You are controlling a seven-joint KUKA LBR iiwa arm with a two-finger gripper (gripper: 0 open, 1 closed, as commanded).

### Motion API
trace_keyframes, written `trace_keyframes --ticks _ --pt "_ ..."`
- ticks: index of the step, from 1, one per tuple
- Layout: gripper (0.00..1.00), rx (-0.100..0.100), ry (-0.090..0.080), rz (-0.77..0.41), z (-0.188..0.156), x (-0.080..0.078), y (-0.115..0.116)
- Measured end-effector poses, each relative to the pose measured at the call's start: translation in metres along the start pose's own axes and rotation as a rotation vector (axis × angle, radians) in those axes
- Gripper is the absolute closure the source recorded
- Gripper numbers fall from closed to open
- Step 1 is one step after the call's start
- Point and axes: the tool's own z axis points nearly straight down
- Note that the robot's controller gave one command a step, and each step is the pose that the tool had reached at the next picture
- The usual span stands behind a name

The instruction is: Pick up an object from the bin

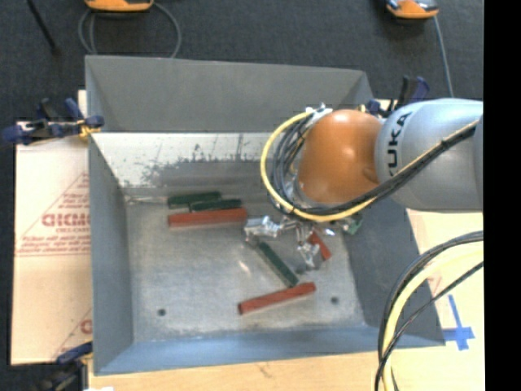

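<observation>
Hanging open and empty, the silver metal two-finger gripper (285, 241) has a slim dark green plastic-looking bar (277, 265) just beneath it, long axis running diagonally.

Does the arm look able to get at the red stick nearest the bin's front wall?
Probably yes. The red stick lies flat in the open with nothing on top of it. The gripper hangs close by, and only a green stick lies between them.
</observation>
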Motion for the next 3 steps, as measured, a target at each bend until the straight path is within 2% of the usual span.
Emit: trace_keyframes --ticks 1,2,3 --pt "1.0 0.0 -0.001 0.006 0.0 0.0 -0.001" --pt "0.0 -0.001 -0.001 0.008 0.0 0.0 -0.001" --pt "0.0 0.012 -0.005 0.023 -0.081 -0.002 -0.025"
